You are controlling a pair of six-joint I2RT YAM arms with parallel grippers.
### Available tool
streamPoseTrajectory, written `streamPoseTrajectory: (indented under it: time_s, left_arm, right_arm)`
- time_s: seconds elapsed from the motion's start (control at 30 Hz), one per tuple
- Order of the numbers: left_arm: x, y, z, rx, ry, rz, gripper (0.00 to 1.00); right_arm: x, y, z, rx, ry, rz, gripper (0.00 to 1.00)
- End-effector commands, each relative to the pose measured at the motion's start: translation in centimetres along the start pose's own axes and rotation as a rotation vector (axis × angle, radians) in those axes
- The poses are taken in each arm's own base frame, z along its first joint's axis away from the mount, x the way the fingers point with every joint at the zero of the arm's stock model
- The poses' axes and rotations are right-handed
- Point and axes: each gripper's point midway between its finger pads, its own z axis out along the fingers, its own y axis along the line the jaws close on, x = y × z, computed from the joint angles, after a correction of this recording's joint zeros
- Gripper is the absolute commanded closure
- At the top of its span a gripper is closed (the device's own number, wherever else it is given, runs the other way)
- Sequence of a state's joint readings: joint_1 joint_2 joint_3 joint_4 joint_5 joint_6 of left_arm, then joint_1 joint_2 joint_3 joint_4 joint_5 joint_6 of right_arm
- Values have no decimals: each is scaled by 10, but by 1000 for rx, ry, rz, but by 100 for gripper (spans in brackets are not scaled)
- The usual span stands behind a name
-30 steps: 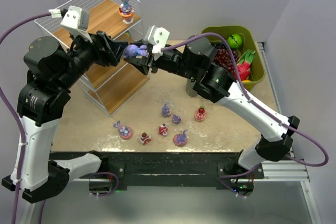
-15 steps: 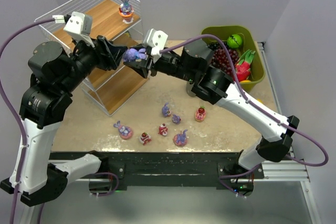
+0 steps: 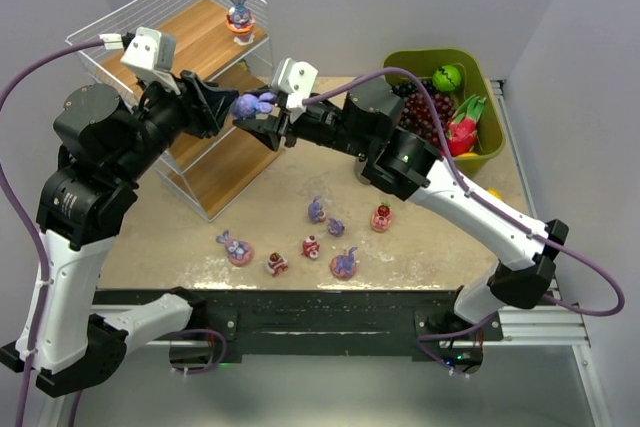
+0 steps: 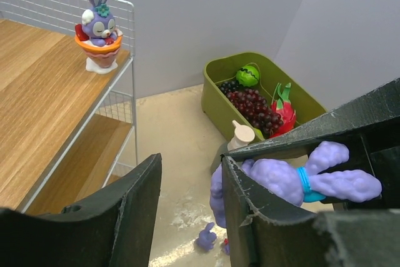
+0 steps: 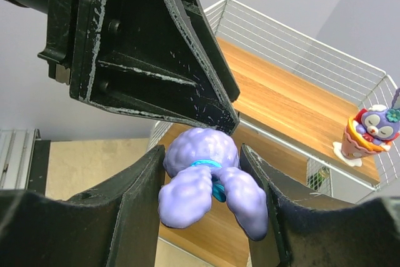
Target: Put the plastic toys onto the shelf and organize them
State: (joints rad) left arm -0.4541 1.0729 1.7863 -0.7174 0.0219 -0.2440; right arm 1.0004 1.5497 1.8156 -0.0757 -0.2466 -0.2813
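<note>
The right end effector (image 5: 201, 173) is gripping a purple bunny (image 5: 200, 148) in the upper centre, beside the shelf (image 3: 200, 37). The left end effector (image 4: 190, 176) is partly open alongside it.

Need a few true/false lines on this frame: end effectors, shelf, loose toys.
1. The right end effector grips a purple bunny. True.
2. The left end effector is shut on that bunny. False: it is open and holds nothing.
3. The top shelf board is bare. False: a bunny in a cup stands at its corner.
4. Several small toys lie loose on the table. True.
</note>
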Motion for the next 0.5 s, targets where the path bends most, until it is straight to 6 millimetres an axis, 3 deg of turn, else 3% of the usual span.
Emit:
streamPoseTrajectory:
  time_s: [0.0, 0.47]
  left_arm:
    - [3, 26, 0, -129, 2, 34, 55]
    - [4, 32, 2, -160, 0, 38, 63]
  right_arm:
    - [-89, -15, -32, 53, -241, -60, 100]
    - [-95, -16, -37, 65, -264, -61, 100]
